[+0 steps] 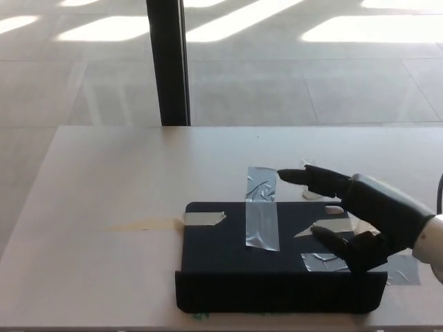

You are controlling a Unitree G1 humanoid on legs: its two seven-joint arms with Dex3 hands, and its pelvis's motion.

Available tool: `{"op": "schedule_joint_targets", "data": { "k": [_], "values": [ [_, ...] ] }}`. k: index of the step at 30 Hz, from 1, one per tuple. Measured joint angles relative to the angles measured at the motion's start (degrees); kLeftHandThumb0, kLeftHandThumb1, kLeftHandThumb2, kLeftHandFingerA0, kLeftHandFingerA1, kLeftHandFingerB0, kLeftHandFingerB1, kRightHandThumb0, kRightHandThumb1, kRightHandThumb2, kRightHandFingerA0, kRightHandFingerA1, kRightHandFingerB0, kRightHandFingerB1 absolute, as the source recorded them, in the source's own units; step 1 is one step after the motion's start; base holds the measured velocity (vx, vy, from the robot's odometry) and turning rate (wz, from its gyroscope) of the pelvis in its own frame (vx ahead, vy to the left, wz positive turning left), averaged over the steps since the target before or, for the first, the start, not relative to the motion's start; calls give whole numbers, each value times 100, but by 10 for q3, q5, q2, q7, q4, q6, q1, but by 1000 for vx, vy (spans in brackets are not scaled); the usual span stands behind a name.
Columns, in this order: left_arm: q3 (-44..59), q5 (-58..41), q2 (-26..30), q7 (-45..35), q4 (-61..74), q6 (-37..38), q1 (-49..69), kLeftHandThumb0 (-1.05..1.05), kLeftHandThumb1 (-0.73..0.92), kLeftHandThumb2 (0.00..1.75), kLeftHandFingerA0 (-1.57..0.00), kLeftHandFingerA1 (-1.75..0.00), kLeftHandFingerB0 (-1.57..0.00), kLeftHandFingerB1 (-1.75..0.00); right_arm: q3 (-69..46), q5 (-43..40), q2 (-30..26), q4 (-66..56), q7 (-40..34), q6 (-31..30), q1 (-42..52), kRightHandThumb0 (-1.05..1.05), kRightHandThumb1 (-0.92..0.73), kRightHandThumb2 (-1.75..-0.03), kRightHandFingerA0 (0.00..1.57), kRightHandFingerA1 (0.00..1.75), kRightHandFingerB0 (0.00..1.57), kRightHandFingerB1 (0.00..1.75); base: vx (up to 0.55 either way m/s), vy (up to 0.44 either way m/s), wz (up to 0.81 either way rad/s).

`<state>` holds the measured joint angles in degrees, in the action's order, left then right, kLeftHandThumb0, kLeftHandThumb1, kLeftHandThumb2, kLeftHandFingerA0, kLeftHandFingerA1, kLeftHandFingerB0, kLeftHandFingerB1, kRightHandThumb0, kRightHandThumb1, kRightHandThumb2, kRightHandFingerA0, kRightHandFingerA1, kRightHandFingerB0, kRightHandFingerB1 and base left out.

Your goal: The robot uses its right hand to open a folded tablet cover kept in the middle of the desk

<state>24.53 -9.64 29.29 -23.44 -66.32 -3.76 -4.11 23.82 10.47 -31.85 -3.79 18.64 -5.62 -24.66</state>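
Tablet cover [277,263]: black, lying flat on the pale counter [104,180], directly beneath and to the left of the fingers [315,178]. Its near edge stands up as a low folded flap along the counter's front edge.

Right hand [363,218]: enters from the right side and is positioned over the right part of the cover. The fingers are spread apart and hold nothing. The upper fingers extend leftward past the cover's far right corner; the thumb [332,238] points left, lower down, over the cover's surface. Whether the thumb touches the cover cannot be determined.

Tape strips fix the cover to the counter:
- A grey vertical strip [261,218] crosses the far edge, just left of the upper fingertips.
- A beige strip [204,218] sits on the far left corner, well to the left of the fingers.
- A beige strip [325,227] lies between the upper fingers and the thumb.
- A grey strip [318,261] lies just below the thumb.

A black post [168,62] stands behind the counter, well beyond the fingers, on a tiled floor [311,76].

Left hand: does not appear.
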Motion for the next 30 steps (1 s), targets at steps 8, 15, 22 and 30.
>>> {"op": "schedule_joint_targets", "data": {
  "k": [8,15,22,30],
  "values": [
    [-9,0,3,-5,0,8,-1,-105,69,63,-44,-120,-25,-108,42,65,-4,44,16,-11,-9,-96,-68,-110,3,47,12,38,0,0,0],
    [-15,0,5,-6,-2,13,-8,-105,67,64,-45,-119,-24,-108,85,121,2,90,12,-8,-8,-96,-66,-107,2,44,12,43,0,0,0],
    [-16,0,5,-7,-3,15,-16,-105,70,62,-44,-119,-25,-107,126,181,24,137,-1,-8,-14,-96,-82,-65,4,44,20,30,0,0,0],
    [-18,0,6,-7,-8,17,-23,-105,69,63,-43,-120,-24,-108,139,238,29,142,-27,8,-2,-83,-62,-99,4,53,20,46,0,0,0]
  ]
}}
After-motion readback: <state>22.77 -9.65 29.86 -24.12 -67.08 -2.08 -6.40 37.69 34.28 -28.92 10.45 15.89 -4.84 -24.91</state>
